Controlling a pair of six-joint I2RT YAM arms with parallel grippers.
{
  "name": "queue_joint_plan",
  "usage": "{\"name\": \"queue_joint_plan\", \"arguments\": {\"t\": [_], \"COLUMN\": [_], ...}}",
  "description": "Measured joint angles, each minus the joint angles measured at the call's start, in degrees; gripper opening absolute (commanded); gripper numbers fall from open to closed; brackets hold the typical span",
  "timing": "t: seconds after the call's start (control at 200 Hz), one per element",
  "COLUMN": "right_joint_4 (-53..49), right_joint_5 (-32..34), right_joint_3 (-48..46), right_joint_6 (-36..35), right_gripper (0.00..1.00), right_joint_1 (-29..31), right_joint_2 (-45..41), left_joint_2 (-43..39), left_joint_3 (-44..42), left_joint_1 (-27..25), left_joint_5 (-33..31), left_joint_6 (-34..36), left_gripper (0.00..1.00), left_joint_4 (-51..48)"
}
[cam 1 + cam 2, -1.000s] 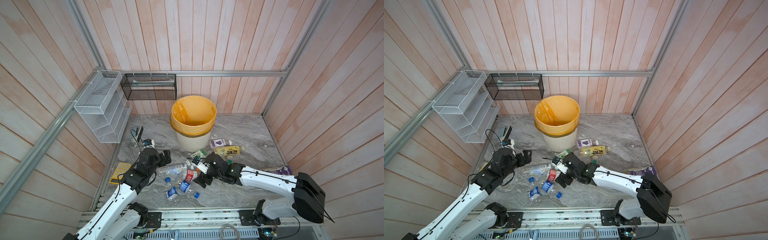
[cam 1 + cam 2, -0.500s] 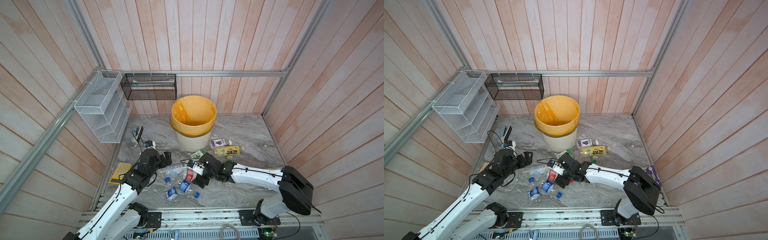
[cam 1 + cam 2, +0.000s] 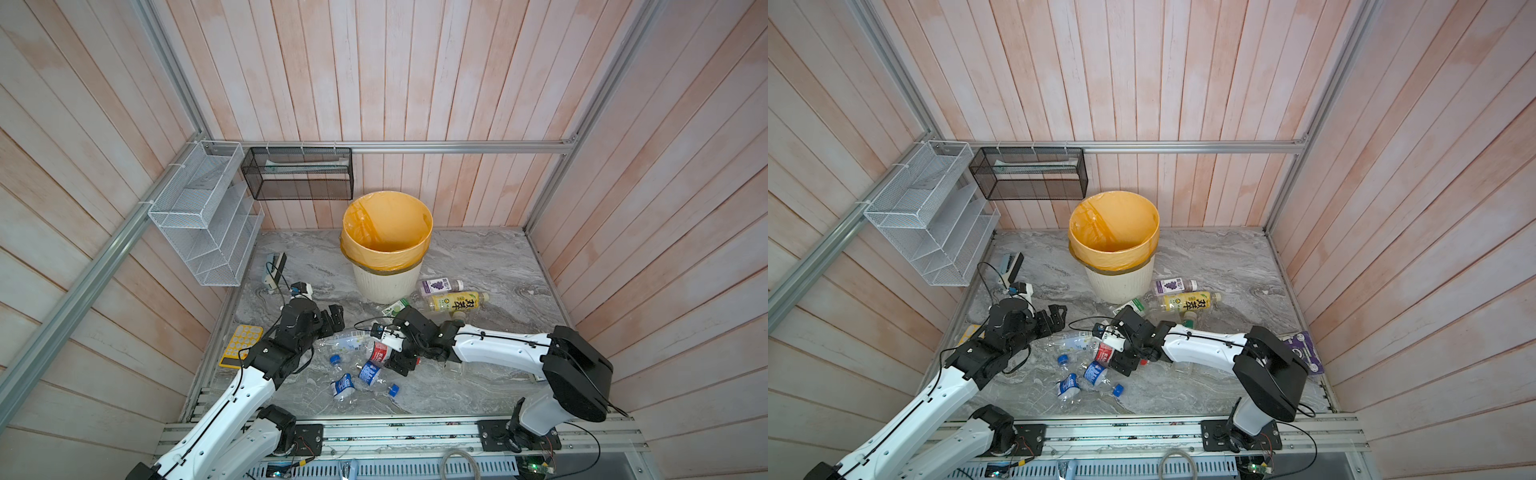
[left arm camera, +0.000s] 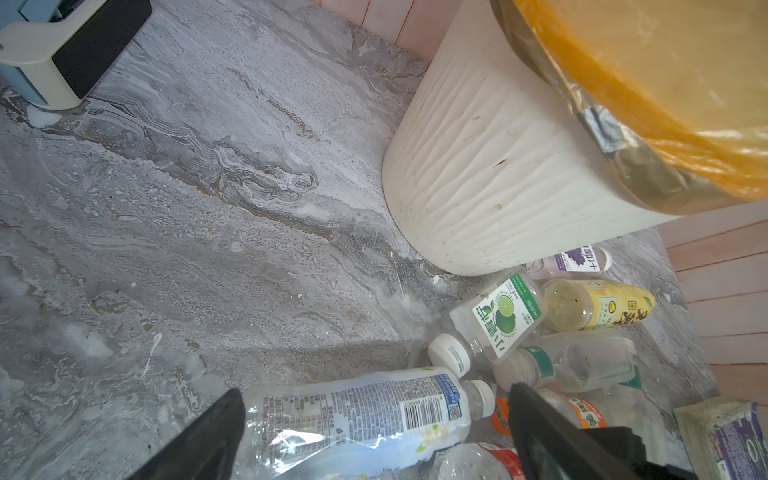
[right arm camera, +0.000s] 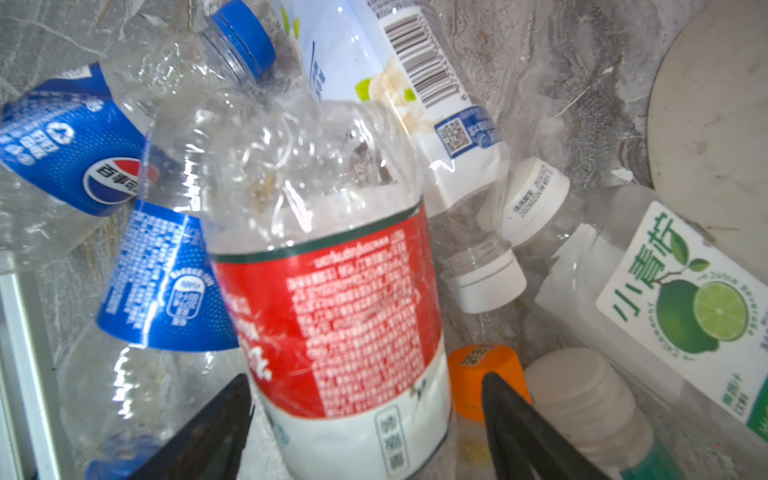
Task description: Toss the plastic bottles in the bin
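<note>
In both top views, a grey marbled floor (image 3: 478, 257) boxed in by pale wooden walls, with the bin (image 3: 386, 286) upright at the back, yellow-orange liner folded over its rim, no bottle visible inside. Several plastic bottles (image 3: 455, 300) lying on their sides just in front of and beside the bin, more heaped between the two arms nearer the camera. At the heap's left edge, the left gripper (image 3: 336, 320), low, jaws wide apart and empty; from the right, the right gripper (image 3: 390, 359) reaching onto the red-labelled bottle (image 3: 377, 353). In the left wrist view, two black fingers (image 4: 199, 436) spread wide either side of a white-labelled bottle (image 4: 357, 415) lying flat, the ribbed bin wall close behind. In the right wrist view, jaws apart astride the red-labelled bottle at its label, one finger near its side, a gap at the other beside an orange cap (image 5: 473, 365), so not yet clamped. Probably empty: very light, thin-walled, easily crushed, slick, apt to roll or squirt out. Best taken squarely and gently across the labelled middle
</note>
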Motion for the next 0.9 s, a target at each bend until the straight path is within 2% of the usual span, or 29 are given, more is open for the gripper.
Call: {"name": "queue_joint_plan", "arguments": {"t": [0.225, 0.475, 0.71, 0.9], "right_joint_4": [-0.5, -0.6, -1.6, -2.4], "right_joint_5": [0.4, 0.2, -0.1, 0.1], "right_joint_3": [0.7, 1.1, 1.1, 0.6], "right_joint_6": [-1.3, -1.9, -1.9, -0.6], "right_gripper": [0.79, 0.63, 0.61, 0.59], "right_joint_1": [0.0, 0.0, 0.0, 0.0], "right_joint_2": [1.3, 1.0, -3.2, -11.0], "left_joint_2": [0.1, 0.1, 0.1, 0.1], "left_joint_3": [0.0, 0.0, 0.0, 0.0], "left_joint_1": [0.0, 0.0, 0.0, 0.0], "left_joint_5": [0.0, 0.0, 0.0, 0.0], "left_joint_6": [0.0, 0.0, 0.0, 0.0], "left_gripper": [1.0, 1.0, 1.0, 1.0], "left_joint_4": [0.0, -0.5, -0.8, -0.8]}}
